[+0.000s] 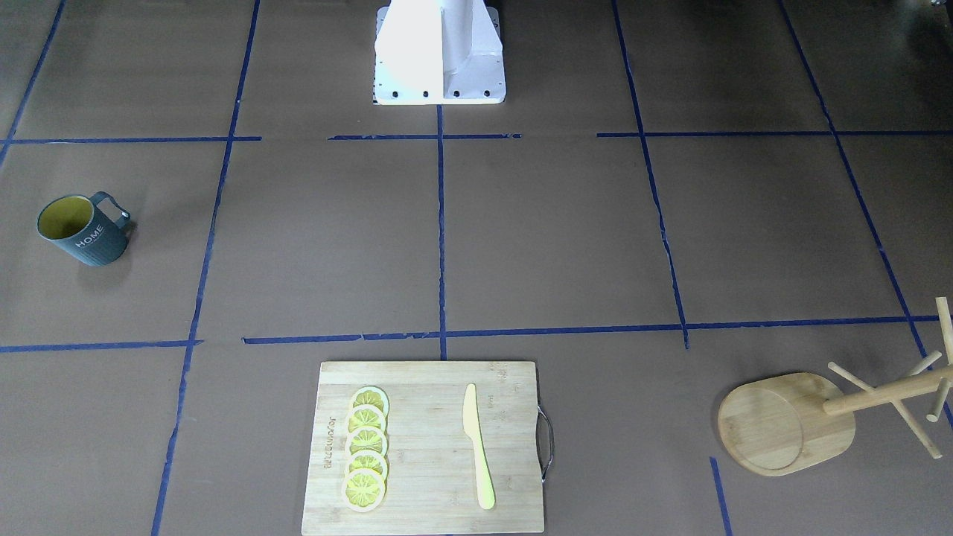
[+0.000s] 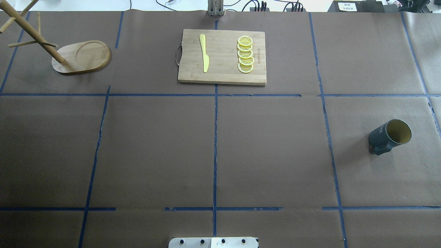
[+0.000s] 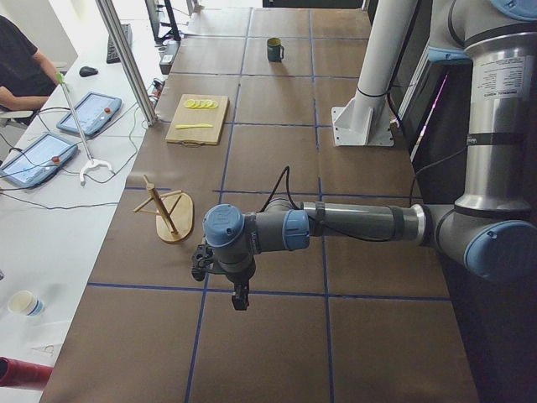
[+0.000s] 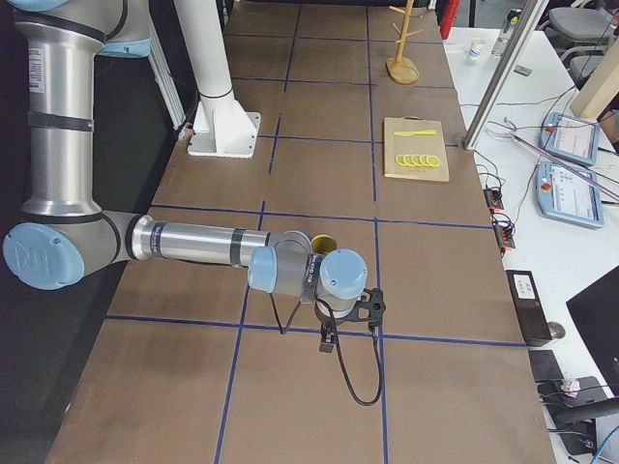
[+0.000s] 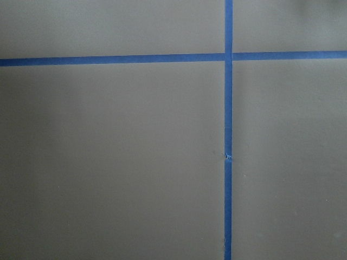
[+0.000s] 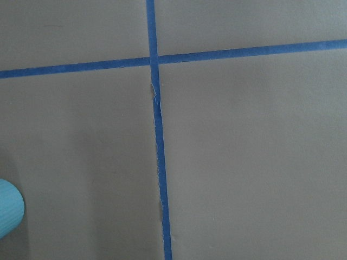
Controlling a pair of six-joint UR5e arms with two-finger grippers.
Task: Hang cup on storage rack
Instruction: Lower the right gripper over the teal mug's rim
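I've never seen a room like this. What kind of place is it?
Probably a robot testing lab: a robot arm over a table gridded with blue tape, and control tablets beside it.

cup [image 2: 389,136] far R, rack [image 2: 82,57] top L, cutting board [image 2: 224,58] top ctr

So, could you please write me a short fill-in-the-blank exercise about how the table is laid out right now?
1. The wooden cutting board carries a yellow knife and a row of ____ lemon slices.
2. The cup stands upright on the table, and the white lettering on its side reads ____.
3. In the overhead view, the storage rack stands at the table's far ____ corner.

Missing words: five; HOME; left.
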